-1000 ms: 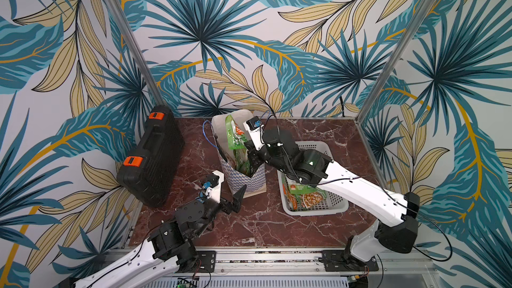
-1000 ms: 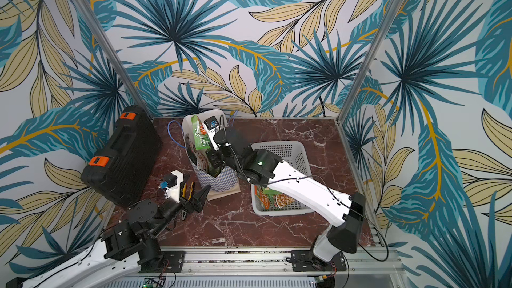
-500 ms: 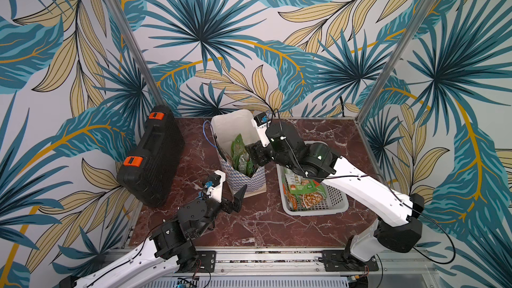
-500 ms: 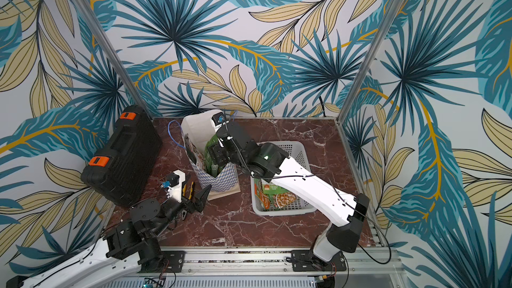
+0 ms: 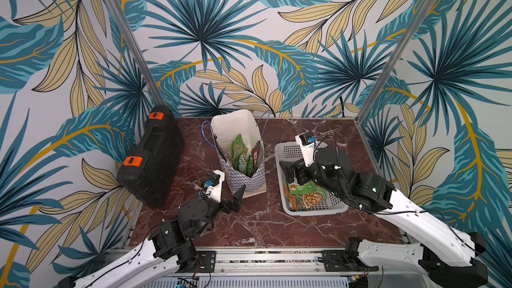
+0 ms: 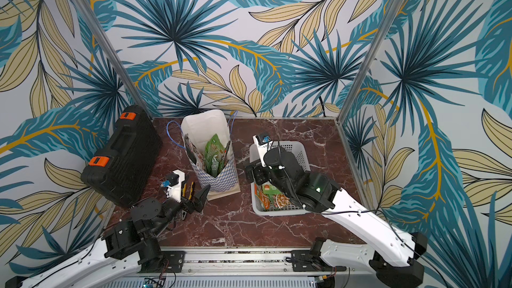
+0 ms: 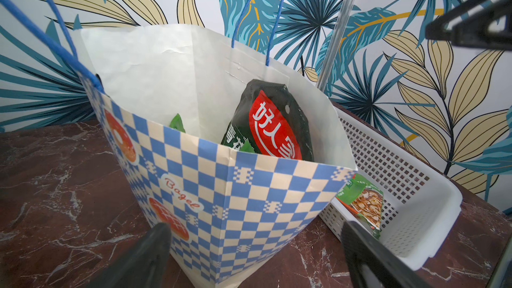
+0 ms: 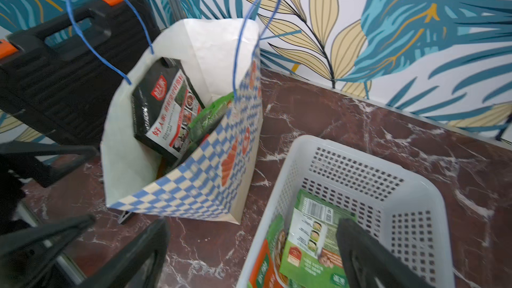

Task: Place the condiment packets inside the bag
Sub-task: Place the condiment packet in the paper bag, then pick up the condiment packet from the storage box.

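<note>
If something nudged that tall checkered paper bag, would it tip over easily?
Probably fairly tippy: the paper bag stands tall on a small base. The packets inside likely weigh its bottom down somewhat. Its thin walls look creased, so a push would probably dent them before the bag slides.

Checkered bag upright, dark packet inside, white basket beside, fingers apart
</note>
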